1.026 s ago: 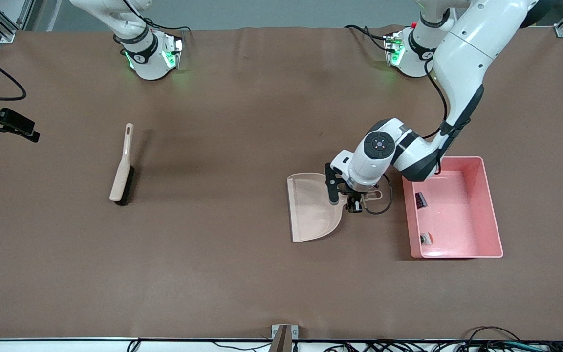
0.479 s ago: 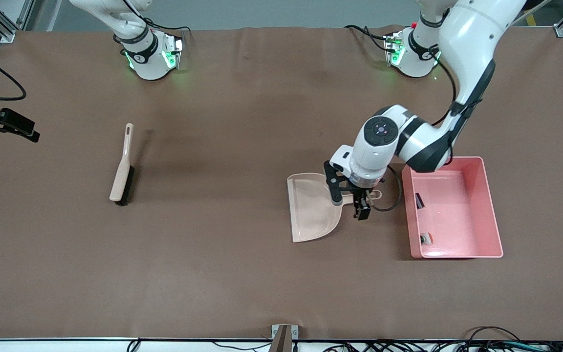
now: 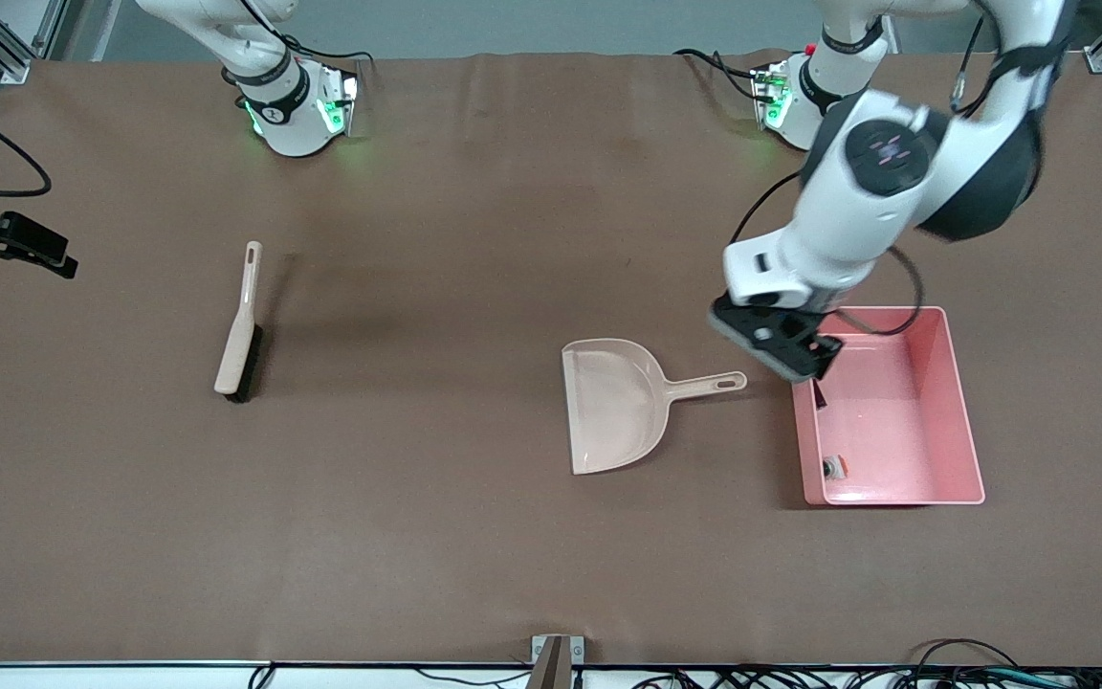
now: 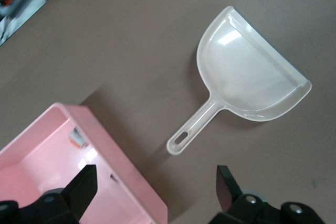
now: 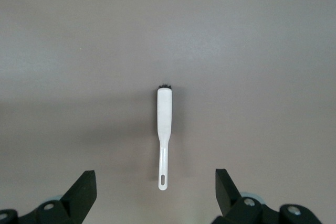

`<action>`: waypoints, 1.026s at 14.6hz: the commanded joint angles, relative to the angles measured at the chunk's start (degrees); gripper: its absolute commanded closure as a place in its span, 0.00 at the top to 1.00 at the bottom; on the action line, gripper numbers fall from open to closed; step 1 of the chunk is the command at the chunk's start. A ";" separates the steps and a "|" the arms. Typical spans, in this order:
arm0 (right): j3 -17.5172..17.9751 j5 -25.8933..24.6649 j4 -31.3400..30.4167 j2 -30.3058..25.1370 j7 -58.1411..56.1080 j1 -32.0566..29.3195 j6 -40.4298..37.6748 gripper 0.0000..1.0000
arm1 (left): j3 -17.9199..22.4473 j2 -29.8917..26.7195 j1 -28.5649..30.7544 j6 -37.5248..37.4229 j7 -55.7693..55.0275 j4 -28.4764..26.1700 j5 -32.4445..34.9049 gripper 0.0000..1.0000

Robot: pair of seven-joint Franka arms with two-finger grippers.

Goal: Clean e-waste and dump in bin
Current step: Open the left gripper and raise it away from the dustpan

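The pink bin [image 3: 960,411] stands toward the left arm's end of the table. In it lie two e-waste pieces: a dark one [image 3: 820,392] and a white-grey one [image 3: 835,467] nearer the front camera. My left gripper [image 3: 785,352] hangs open and empty in the air, over the bin's corner next to the dustpan handle. The left wrist view shows the left gripper [image 4: 157,179] above the bin's wall [image 4: 131,174], with the white-grey piece [image 4: 79,139] inside. My right gripper [image 5: 155,182] is open and empty, high over the brush [image 5: 164,124]; it is at the left edge of the front view.
A beige dustpan [image 3: 613,402] lies flat on the brown table beside the bin, its handle [image 3: 704,385] pointing at the bin. A beige brush [image 3: 240,325] with dark bristles lies toward the right arm's end. The arm bases [image 3: 293,110] stand along the table's edge farthest from the camera.
My left gripper opened and let go of the dustpan handle, then rose and swung toward the bin. The dustpan stays where it lay. The brush has not moved.
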 commanded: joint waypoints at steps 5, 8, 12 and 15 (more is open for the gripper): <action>0.06 -0.66 -0.01 -0.35 -0.33 -0.12 -0.31 1.00 | 12.98 -14.14 0.38 -13.06 -0.92 -1.58 -3.24 1.00; 0.14 -0.66 -0.01 -0.35 -0.33 -0.12 -0.31 1.00 | 16.33 -17.22 1.86 -18.16 -3.54 -1.58 -3.42 1.00; 0.14 -0.66 -0.01 -0.35 -0.42 -0.12 -0.31 1.00 | 15.21 -18.55 5.81 -22.82 -9.86 0.08 -3.68 1.00; 0.14 -0.66 -0.01 -0.26 -0.42 -0.12 -0.40 1.00 | 13.18 -17.67 9.86 -23.54 -13.65 1.06 -7.81 1.00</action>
